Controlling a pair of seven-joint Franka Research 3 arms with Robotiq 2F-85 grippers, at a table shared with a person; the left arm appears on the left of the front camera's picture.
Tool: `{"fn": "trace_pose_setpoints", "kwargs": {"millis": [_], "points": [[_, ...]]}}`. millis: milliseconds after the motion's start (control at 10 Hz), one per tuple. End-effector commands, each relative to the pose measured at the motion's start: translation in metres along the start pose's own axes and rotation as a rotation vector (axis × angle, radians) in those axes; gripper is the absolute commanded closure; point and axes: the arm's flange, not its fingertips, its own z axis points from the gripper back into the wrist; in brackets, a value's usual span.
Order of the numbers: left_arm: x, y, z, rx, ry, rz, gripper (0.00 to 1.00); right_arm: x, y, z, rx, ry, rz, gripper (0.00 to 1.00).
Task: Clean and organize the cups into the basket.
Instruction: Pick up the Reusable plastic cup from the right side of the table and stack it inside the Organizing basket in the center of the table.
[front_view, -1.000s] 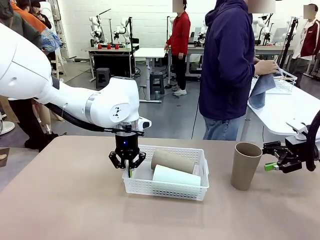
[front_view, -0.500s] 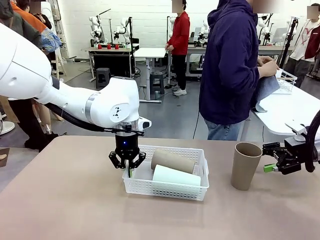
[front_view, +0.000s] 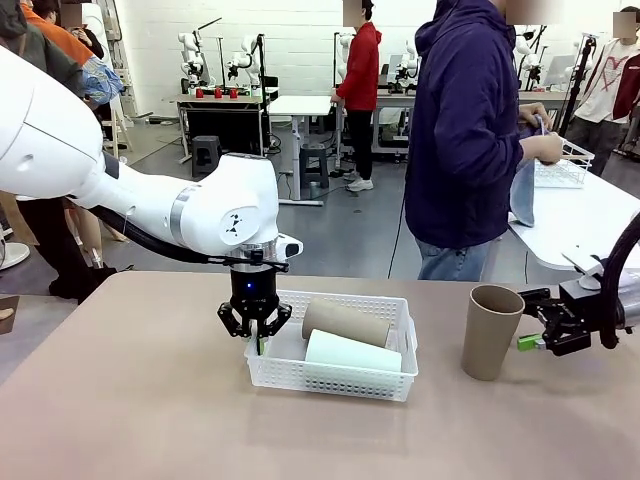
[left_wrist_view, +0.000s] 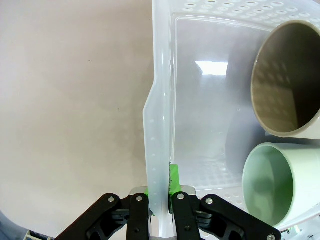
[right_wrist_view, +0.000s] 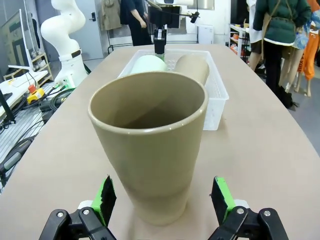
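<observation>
The white mesh basket (front_view: 330, 375) sits mid-table with a brown cup (front_view: 345, 322) and a mint green cup (front_view: 352, 353) lying side by side in it. My left gripper (front_view: 256, 338) points straight down, shut on the basket's left rim (left_wrist_view: 159, 125); both cup mouths, brown (left_wrist_view: 287, 85) and mint (left_wrist_view: 270, 182), face it. Another brown cup (front_view: 491, 331) stands upright on the table to the right. My right gripper (front_view: 530, 335) is open just right of it, and its green pads (right_wrist_view: 106, 194) flank the cup's lower part (right_wrist_view: 150, 145) without touching.
A person in a dark hoodie (front_view: 465, 130) stands at the far edge, holding a grey cloth (front_view: 523, 190) near a white wire basket (front_view: 565, 165) on a side table. Bare tan tabletop (front_view: 130, 400) spreads to the left and front.
My right gripper has crept left, closer to the upright brown cup. The person has shifted right. The left gripper and basket have not moved.
</observation>
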Motion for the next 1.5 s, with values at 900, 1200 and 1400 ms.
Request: {"fn": "trace_pose_setpoints", "kwargs": {"millis": [900, 1200, 1400], "points": [[0.0, 0.001, 0.002, -0.001, -0.005, 0.0, 1.0, -0.005, -0.017, -0.058, 0.078, -0.009, 0.083, 0.64], [0.0, 0.001, 0.002, -0.001, -0.005, 0.0, 1.0, 0.012, -0.008, -0.054, 0.017, -0.008, 0.038, 1.0], [0.0, 0.001, 0.002, -0.001, -0.005, 0.0, 1.0, 0.079, 0.036, -0.029, -0.05, -0.062, -0.013, 1.0]]}}
